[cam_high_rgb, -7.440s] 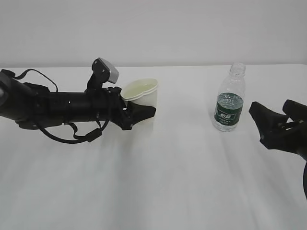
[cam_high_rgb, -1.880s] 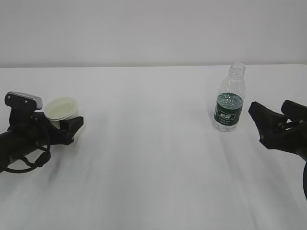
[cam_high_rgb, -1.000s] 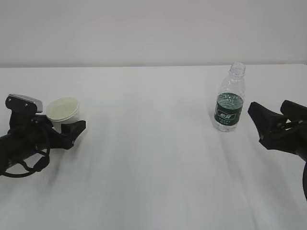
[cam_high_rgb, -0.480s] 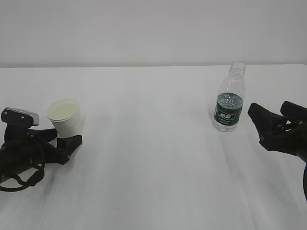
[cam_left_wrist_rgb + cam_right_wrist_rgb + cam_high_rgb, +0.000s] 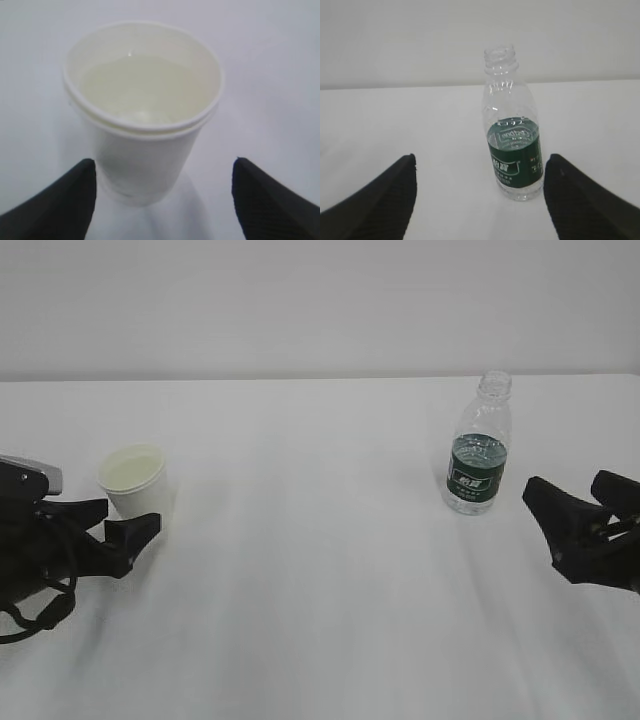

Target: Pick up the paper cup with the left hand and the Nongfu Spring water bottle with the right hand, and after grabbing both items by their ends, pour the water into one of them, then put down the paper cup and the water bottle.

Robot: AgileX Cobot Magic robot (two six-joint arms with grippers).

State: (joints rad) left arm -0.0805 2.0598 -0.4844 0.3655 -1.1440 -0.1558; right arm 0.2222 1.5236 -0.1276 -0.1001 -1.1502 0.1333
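While both sets of jaws gape empty, one paper cup [image 5: 137, 481], one water bottle [image 5: 477, 446] upright.

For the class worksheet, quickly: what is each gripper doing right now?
Left gripper: open, holding nothing; the cup stands free on the table just ahead of it.
Right gripper: open, holding nothing; the bottle stands ahead, untouched.

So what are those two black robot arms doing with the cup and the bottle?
Right now neither arm holds anything. The paper cup stands upright on the white table with water in it, and the left pincer is open just in front of it, not touching. The uncapped water bottle stands on the other side, and the right pincer waits open beside it, apart from it.
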